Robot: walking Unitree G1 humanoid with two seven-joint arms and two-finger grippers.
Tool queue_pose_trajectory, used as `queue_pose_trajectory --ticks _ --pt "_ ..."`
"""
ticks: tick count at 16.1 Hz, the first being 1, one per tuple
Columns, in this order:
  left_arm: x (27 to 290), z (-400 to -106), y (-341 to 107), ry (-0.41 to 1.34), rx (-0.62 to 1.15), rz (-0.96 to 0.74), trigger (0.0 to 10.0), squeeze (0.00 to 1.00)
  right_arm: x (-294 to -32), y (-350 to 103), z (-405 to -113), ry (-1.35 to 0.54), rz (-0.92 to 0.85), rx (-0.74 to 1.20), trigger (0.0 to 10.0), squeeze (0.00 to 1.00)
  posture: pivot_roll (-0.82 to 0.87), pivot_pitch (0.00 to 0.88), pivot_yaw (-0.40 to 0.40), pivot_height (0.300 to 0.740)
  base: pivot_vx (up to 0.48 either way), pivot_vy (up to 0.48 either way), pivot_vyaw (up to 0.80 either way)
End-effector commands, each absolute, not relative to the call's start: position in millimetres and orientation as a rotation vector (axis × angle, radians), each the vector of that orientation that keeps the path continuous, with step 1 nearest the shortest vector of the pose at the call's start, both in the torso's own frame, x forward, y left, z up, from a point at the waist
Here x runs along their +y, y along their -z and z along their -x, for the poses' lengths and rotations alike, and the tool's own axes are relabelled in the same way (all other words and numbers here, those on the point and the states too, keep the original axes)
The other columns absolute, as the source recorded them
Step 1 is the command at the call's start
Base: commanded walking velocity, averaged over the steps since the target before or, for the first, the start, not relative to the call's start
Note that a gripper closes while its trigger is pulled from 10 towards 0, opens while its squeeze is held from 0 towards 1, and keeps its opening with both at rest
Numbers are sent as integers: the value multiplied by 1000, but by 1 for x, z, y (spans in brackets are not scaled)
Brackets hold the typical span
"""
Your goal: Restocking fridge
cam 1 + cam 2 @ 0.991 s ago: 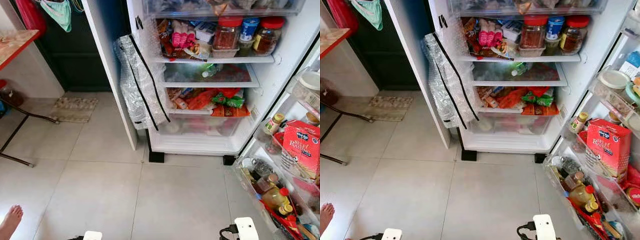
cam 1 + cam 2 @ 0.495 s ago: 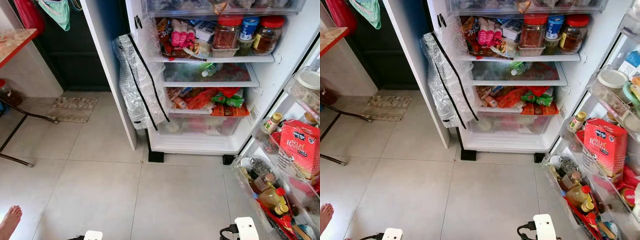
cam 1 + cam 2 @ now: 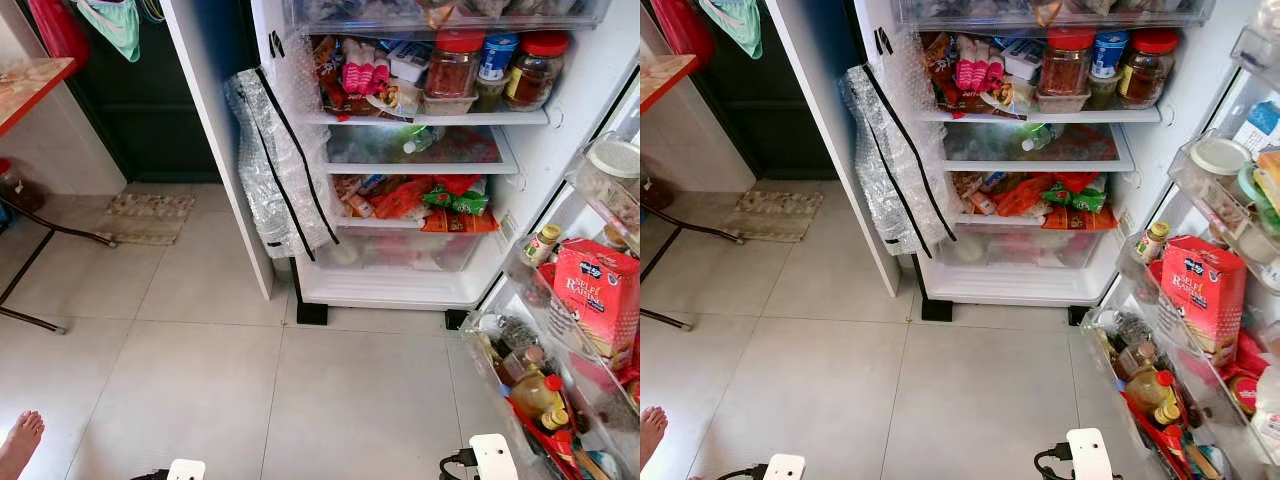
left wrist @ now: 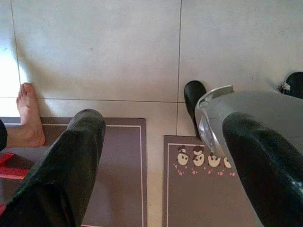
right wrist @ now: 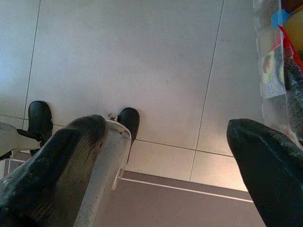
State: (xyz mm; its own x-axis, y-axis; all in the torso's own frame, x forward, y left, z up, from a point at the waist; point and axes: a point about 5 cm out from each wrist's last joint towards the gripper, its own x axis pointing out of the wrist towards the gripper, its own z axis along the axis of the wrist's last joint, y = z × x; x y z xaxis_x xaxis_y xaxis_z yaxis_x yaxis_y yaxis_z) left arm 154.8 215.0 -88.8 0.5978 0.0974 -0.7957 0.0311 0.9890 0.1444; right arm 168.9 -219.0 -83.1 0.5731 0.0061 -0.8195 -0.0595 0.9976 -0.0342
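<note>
The fridge stands open ahead on the tiled floor, its door swung out on the robot's right. A bubble-wrap sheet with black edging hangs off the fridge's left side. The upper shelf holds two red-lidded jars and a blue-lidded jar beside pink packets; the shelf below carries red, orange and green packets above a clear drawer.

In the door racks a red carton reads "SELF RAISING"; below it stand an oil bottle with a red cap and small jars.

A person's bare foot rests on the floor at the robot's left. A table with a reddish edge stands at far left, with a small mat by the dark doorway.

The left wrist view adds that foot beside a grey mat and a second mat printed with little cartoon figures; the left hand hangs over them, fingers apart. The right wrist view shows the right hand hanging above the tiles, fingers apart and empty, with the door's bottom rack at the edge.
</note>
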Motion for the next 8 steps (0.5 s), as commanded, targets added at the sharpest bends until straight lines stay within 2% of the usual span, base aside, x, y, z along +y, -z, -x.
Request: queue_pose_trajectory --ticks 1,6,8 --pt "216 -145 93 -47 964 -146 10000 0 -219 86 -163 -33 53 979 10000 0 -14 134 32 740 0 0 0" --pt "217 -145 92 -51 959 -144 10000 0 -219 86 -163 -34 53 979 10000 0 -14 135 33 740 0 0 0" --pt "218 -145 92 -52 958 -143 10000 0 -219 86 -163 -34 52 978 10000 0 -15 135 33 740 -244 0 0"
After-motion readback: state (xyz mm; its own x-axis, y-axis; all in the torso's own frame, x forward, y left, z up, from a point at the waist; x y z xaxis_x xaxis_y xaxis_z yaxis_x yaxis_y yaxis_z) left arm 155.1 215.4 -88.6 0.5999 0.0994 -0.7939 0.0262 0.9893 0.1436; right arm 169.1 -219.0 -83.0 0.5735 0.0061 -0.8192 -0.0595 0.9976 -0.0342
